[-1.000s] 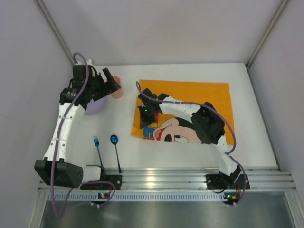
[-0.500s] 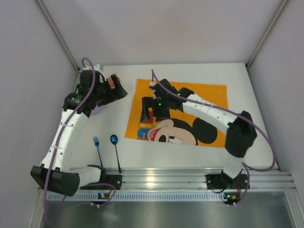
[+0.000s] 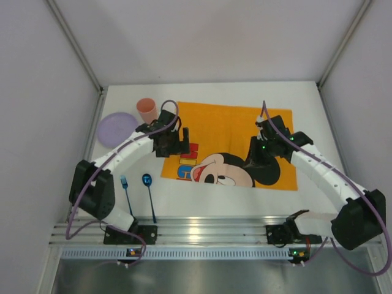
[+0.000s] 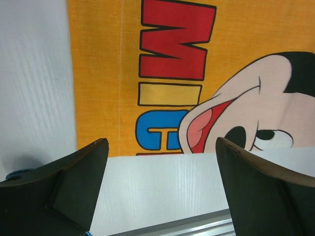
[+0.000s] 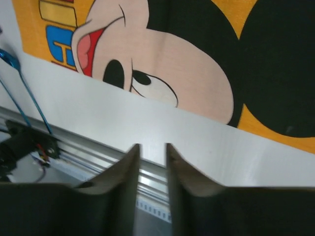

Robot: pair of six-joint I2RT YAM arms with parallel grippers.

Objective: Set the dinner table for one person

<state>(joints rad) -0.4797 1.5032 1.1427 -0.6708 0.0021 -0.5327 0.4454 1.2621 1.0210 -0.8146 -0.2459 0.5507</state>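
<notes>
The dinner table (image 3: 324, 177), a large matte white rectangular top with a faint grain, fills the middle of the overhead view. Plain pale walls (image 3: 214, 43) enclose it on three sides, and a ribbed aluminium rail (image 3: 202, 231) runs along its lower edge.

A flat orange rectangular placemat printed with Mickey Mouse (image 3: 239, 122) lies at the centre, with red, yellow and blue block letters at its left end. At upper left a round, shallow lilac plate (image 3: 116, 128) sits just beside an upright tapered pink cup (image 3: 146, 110). At lower left a slim glossy blue fork (image 3: 123, 182) and a matching blue spoon (image 3: 147, 179) lie side by side on the bare white surface.

The left gripper (image 4: 161, 142) hangs over the placemat's lower left corner, its dark, wedge-shaped fingers spread wide with nothing between them. The right gripper (image 5: 151, 150) hangs over the mat's lower edge by Mickey's face, its fingers drawn to a narrow slit and holding nothing.
</notes>
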